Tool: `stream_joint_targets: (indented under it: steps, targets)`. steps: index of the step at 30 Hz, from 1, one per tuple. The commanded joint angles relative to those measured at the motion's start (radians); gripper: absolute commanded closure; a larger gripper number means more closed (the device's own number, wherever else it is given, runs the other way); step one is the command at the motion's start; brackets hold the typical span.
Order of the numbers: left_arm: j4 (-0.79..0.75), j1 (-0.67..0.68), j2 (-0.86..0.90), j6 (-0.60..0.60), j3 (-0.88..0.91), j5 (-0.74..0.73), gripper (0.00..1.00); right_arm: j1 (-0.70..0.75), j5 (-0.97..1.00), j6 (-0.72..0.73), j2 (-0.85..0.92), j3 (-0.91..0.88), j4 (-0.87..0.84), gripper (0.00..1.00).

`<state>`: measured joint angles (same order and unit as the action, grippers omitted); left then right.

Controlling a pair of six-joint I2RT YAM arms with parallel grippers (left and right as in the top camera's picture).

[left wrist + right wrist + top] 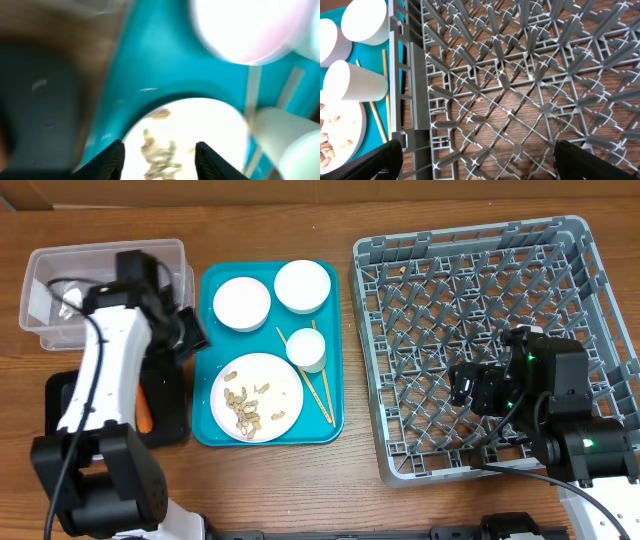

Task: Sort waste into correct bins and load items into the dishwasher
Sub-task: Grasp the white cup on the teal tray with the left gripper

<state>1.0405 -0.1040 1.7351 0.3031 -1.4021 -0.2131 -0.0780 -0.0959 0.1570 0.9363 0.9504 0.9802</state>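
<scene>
Two jaws sets logged, both open.

Dish rack (450,280) (520,75): on tabletop (280,490), right of teal tray (308,432), apart from it. Right jaws hang over the rack's lattice floor, on the side toward the teal tray. Right fingers (375,162) are spread wide with only lattice between them.

Clear tub (40,290): left of teal tray, by its far corner.

Black tray (170,415): just left of teal tray's near half. Carrot (145,415) lies on it.

On teal tray:
- plate (280,385) (200,125) near left
- two bowls (242,302) far side
- cup (306,350) (355,82) right of plate
- chopsticks (318,390) (376,120) beside cup
- peanut shells (243,408) (160,150) on plate

Left jaws: parted, over teal tray's left edge. The wrist view is blurred. Plate and shells show between left fingers (112,160), and contact cannot be judged.
</scene>
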Motion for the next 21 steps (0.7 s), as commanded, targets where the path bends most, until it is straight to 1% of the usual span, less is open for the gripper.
stream_joint_targets:
  steps: [1, 4, 6, 14, 21]
  targets:
    - [-0.078, 0.133, -0.022, -0.060, -0.020, -0.106, 0.47, 0.006, 0.009, 0.000, -0.003, 0.026, -0.005, 0.00]
    - [-0.186, 0.278, -0.016, -0.060, -0.020, -0.090, 0.44, 0.006, 0.009, 0.000, -0.003, 0.026, -0.005, 0.00]
    - [-0.203, 0.328, 0.002, -0.051, -0.020, -0.057, 0.45, 0.006, 0.009, 0.000, -0.003, 0.026, -0.005, 0.00]
    - [-0.212, 0.386, 0.071, -0.034, -0.020, -0.038, 0.47, 0.006, 0.009, 0.000, -0.003, 0.026, -0.005, 0.00]
    - [-0.212, 0.393, 0.159, -0.034, -0.020, -0.039, 0.55, 0.006, 0.009, 0.000, -0.003, 0.026, -0.004, 0.00]
